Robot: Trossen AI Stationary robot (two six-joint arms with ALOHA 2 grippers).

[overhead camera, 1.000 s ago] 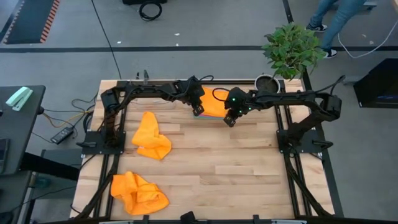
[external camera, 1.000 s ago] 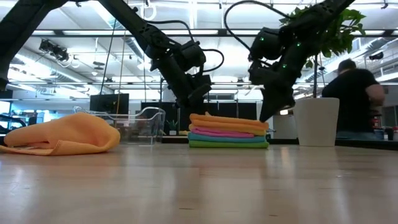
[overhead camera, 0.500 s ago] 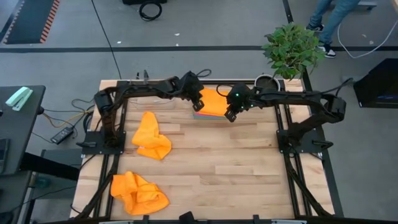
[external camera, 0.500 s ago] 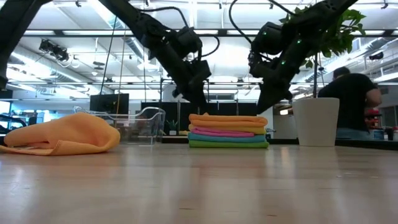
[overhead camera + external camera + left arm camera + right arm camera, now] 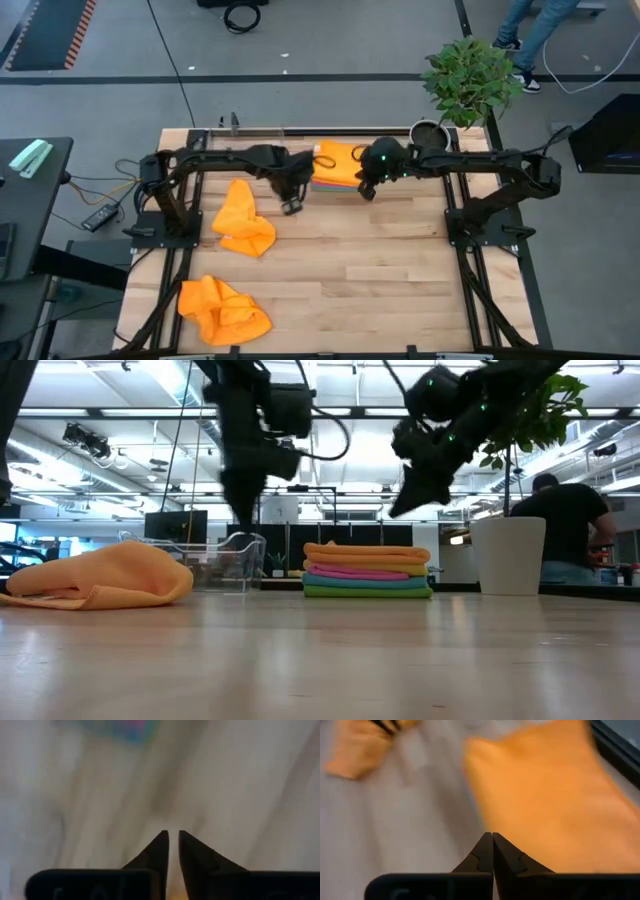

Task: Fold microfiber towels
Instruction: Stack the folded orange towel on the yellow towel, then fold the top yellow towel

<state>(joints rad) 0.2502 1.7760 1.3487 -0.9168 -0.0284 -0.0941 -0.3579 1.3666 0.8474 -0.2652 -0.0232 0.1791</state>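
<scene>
Orange on top: the neat stack of folded microfiber towels (image 5: 367, 570), orange over pink, blue and green, sits at the table's far edge.
Left gripper (image 5: 292, 205): just off the stack's side, above bare wood, fingers (image 5: 159, 851) a thin slit apart, holding nothing.
Right gripper (image 5: 366, 190): at the stack's other side, above its orange top, fingertips pressed together, empty.
Loose towels: one crumpled orange towel (image 5: 243, 220) beyond the left gripper from the stack, another crumpled orange towel (image 5: 223, 310) well apart from it.

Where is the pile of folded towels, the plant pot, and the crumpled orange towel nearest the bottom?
folded towel stack (image 5: 367, 570), low view, middle of its side.
plant pot (image 5: 508, 556), low view, front wall.
crumpled orange towel (image 5: 224, 310), high view, its middle.
</scene>
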